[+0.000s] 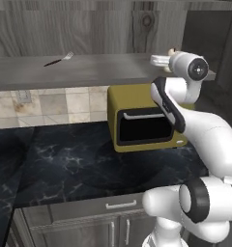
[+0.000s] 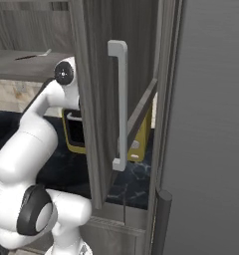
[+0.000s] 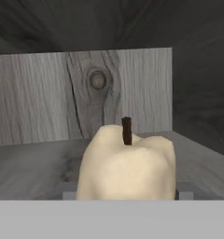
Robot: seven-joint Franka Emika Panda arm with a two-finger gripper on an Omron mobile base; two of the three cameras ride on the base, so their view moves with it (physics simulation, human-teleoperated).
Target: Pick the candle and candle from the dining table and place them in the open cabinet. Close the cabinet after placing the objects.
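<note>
The main risk here is a bad release: the candle (image 3: 128,163) sits right in front of the hand camera, upright with its dark wick pointing up, over the cabinet shelf (image 3: 34,163), and if it is let go while not fully resting on that shelf it could tip or roll, since its lumpy body looks unstable. In the left base view it peeks out as a cream lump near the right-hand end of the shelf, just beyond the wrist, so a nudge during withdrawal could push it off that end toward the yellow microwave (image 1: 147,120) below. A second hazard is the open cabinet door (image 2: 99,99), which stands just beside the arm in the right base view; retreating carelessly could clip it or its bar handle (image 2: 120,104). The arm rises from the base, bends at the elbow low to the right of the microwave and reaches up to shelf height, wrist level with the shelf. The fingers are hidden, so I cannot tell whether they grip the candle or stand free of it.
</note>
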